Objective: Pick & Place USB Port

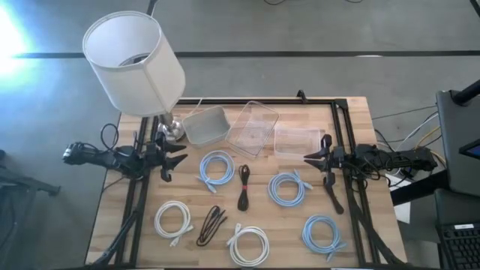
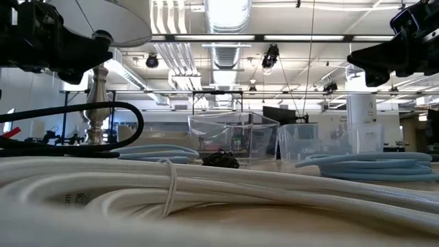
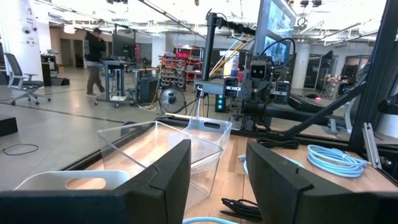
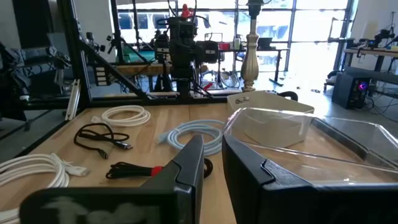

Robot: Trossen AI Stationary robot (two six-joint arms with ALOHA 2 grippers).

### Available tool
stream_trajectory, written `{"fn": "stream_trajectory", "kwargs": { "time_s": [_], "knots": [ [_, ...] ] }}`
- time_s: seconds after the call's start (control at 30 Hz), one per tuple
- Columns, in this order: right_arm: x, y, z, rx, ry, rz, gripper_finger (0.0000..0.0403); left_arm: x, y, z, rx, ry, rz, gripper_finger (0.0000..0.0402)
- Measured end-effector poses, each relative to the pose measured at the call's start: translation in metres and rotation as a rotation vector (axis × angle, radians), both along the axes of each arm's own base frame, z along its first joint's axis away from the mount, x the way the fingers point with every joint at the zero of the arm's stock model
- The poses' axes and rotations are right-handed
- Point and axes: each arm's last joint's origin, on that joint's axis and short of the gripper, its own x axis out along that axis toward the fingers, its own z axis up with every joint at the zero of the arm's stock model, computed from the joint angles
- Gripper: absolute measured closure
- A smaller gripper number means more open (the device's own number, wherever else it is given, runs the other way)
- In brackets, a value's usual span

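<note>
Two black cables lie on the wooden table: a bundled one with a red band (image 1: 244, 187) (image 4: 134, 169) at the middle, and a loose one (image 1: 211, 225) (image 4: 99, 138) nearer the near edge. My left gripper (image 1: 174, 159) (image 3: 217, 180) hovers open over the table's left side, pointing right. My right gripper (image 1: 315, 158) (image 4: 212, 180) hovers over the right side, pointing left, its fingers a narrow gap apart. Both stand above the table and touch nothing.
Along the far edge stand a grey bin (image 1: 205, 124), a tilted clear bin (image 1: 253, 127) and a clear bin (image 1: 298, 140). A lamp (image 1: 135, 64) stands at the far left corner. Light blue coils (image 1: 217, 166) (image 1: 287, 187) (image 1: 324, 232) and white coils (image 1: 173, 220) (image 1: 248, 244) lie around the black cables.
</note>
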Motion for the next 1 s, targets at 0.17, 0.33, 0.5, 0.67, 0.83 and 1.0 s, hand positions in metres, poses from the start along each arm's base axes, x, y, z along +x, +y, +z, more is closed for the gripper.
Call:
{"fn": "stream_trajectory", "kwargs": {
  "time_s": [0.17, 0.33, 0.5, 0.67, 0.83, 1.0],
  "knots": [
    [0.000, 0.000, 0.000, 0.000, 0.000, 0.000, 0.0349, 0.000, 0.001, 0.001, 0.021, -0.005, 0.045, 0.0243],
    [0.000, 0.000, 0.000, 0.000, 0.000, 0.000, 0.0349, 0.000, 0.001, 0.001, -0.062, -0.024, 0.035, 0.0243],
    [0.000, 0.000, 0.000, 0.000, 0.000, 0.000, 0.0349, 0.001, 0.001, -0.001, -0.114, -0.017, 0.029, 0.0243],
    [0.000, 0.000, 0.000, 0.000, 0.000, -0.001, 0.0349, 0.003, 0.000, -0.001, -0.122, 0.030, 0.030, 0.0243],
    [0.000, 0.000, 0.000, 0.000, 0.000, -0.001, 0.0349, 0.006, 0.000, 0.017, -0.094, 0.037, 0.031, 0.0243],
    [0.000, 0.000, 0.000, 0.000, 0.000, -0.001, 0.0349, 0.011, -0.002, 0.029, -0.085, 0.069, 0.032, 0.0243]
  ]
}}
